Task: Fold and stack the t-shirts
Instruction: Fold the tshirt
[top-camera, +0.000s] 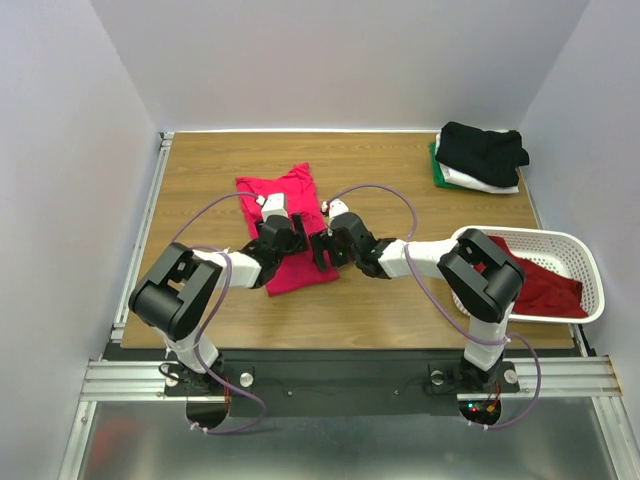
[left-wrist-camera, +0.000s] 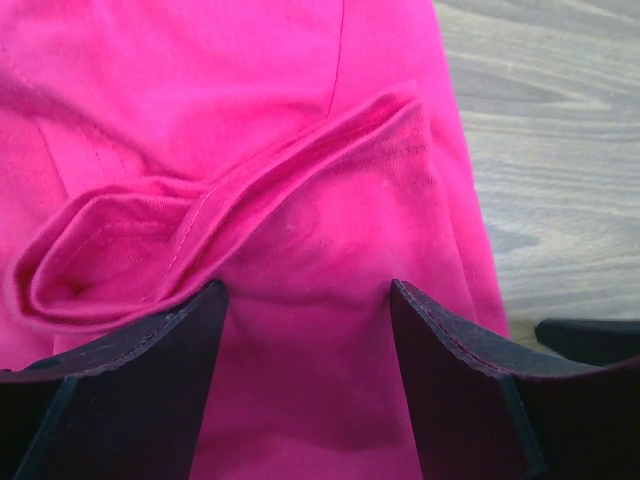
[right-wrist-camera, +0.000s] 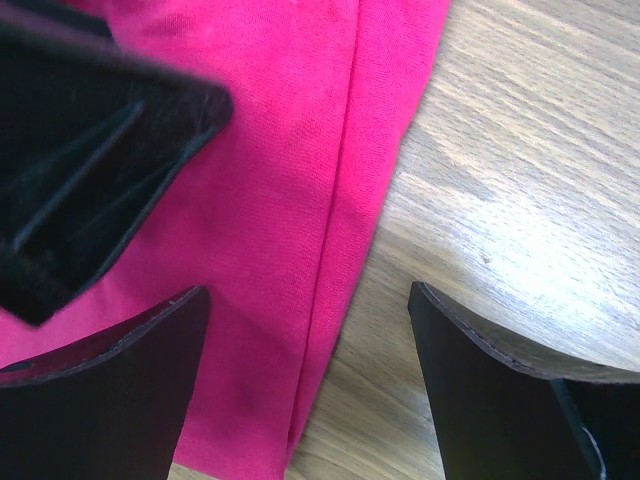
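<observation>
Overhead view facing down, both wrist views close above pink t-shirt (top-camera: 290, 185)

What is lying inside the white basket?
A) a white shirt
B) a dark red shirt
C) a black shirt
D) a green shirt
B: the top view shows a dark red shirt crumpled inside the white basket at the right side of the table.

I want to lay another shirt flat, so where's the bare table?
The table is bare between the pink t-shirt and the folded stack, left of that t-shirt, and along the near edge. Crowded: centre and basket side.
</observation>
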